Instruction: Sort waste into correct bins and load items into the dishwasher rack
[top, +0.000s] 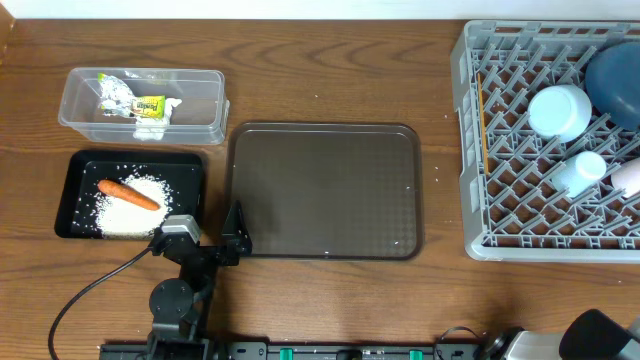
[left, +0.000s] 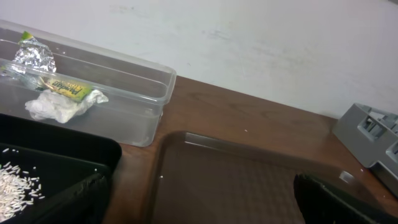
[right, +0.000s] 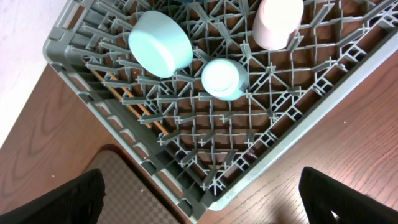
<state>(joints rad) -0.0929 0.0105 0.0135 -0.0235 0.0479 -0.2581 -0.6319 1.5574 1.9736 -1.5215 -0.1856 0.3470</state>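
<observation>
Left gripper (left: 205, 208): I see jaws wide, holding nothing.
Right gripper (right: 208, 199): wide, holding nothing.
Dishwasher rack (right: 118, 124): bowl (right: 160, 43), cup (right: 222, 79) inside.

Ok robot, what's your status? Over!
Left gripper and right gripper open, empty. Blue cup, white cup, bowl, dark-blue dish in rack; carrot, rice in black tray. Nothing blocking.
</observation>
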